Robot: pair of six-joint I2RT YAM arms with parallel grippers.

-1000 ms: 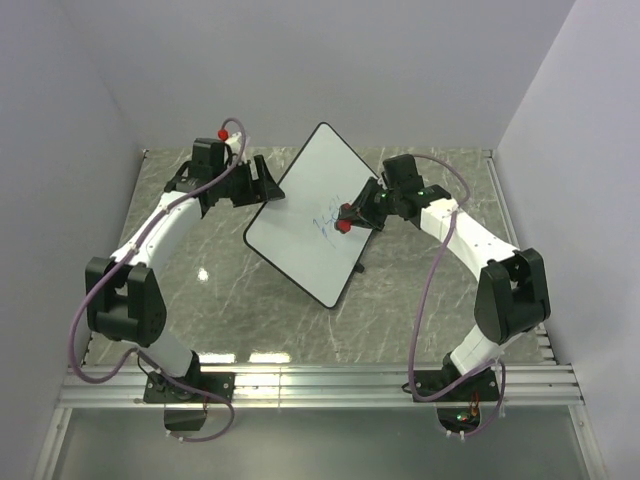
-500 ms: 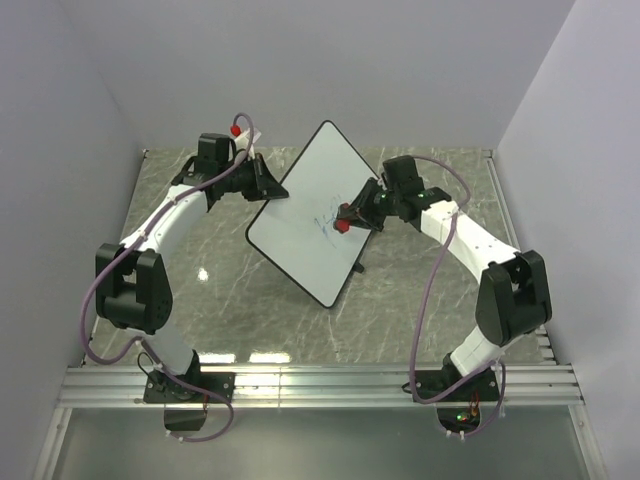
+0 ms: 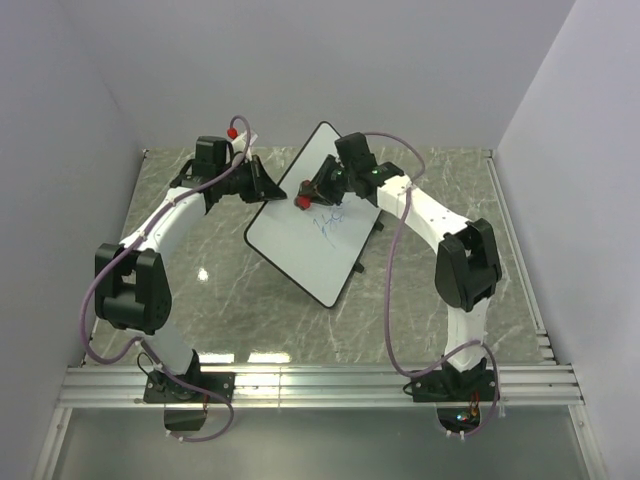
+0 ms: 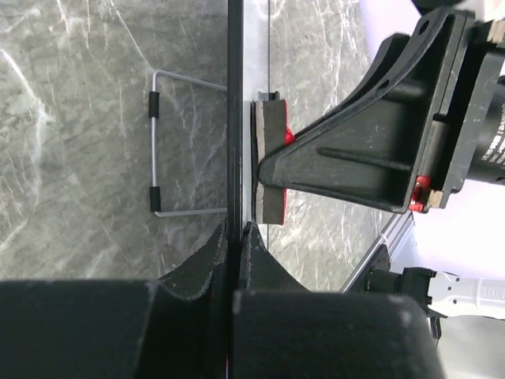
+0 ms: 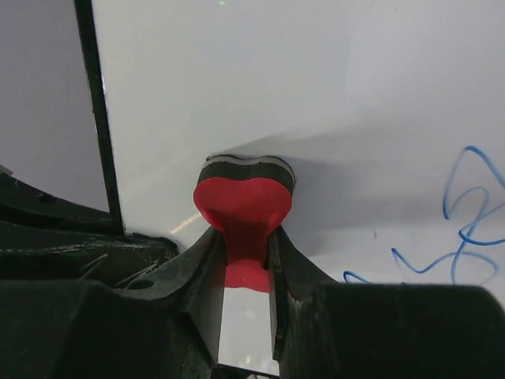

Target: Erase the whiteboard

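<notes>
Overhead, grey marbled table point(image 3: 220, 300), pale walls point(image 3: 330, 60), propped whiteboard point(image 3: 300, 250), red eraser point(image 3: 301, 201).

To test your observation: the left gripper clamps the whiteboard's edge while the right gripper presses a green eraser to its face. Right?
No: the eraser is red, as the right wrist view shows. The left gripper does clamp the whiteboard edge while the right gripper presses the eraser to its face.

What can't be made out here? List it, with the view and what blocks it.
- Top view: whiteboard surface beneath the eraser and right gripper, covered by them.
- Right wrist: blue scribble cut off by the right edge.
- Left wrist: board seen edge-on from the left gripper; its face is hidden.
</notes>
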